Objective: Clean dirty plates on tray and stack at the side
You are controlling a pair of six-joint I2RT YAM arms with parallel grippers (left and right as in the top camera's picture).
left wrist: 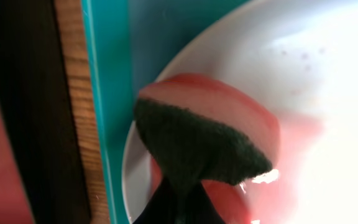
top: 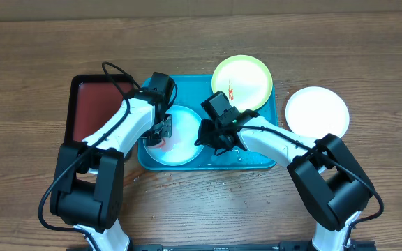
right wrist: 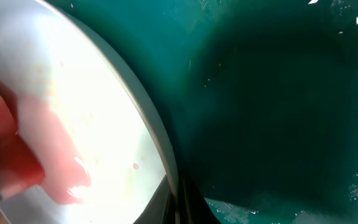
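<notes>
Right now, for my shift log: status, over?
Left hand shut on sponge, on aqua plate. Right hand shut on that plate's rim. Yellow plate smeared, at tray corner; white plate beside it. Nothing blocking.

aqua plate (top: pixel 180 144) in tray (top: pixel 190 89), smeared yellow-green plate (top: pixel 243 80) perhaps on rim, white plate (top: pixel 317 111) beside

- The overhead view looks straight down from well above on the brown wooden table (top: pixel 33 63), with both arms and the large turquoise-blue rectangular plastic tray (top: pixel 190 85) in full.
- The left wrist view sits very near, facing the left rim of the round mint-aqua plastic plate (left wrist: pixel 328 74).
- The right wrist view is just as near, facing the same plate's right rim and the tray floor.
- Both wrist views share the red-and-green sponge (left wrist: pixel 204 137).
</notes>
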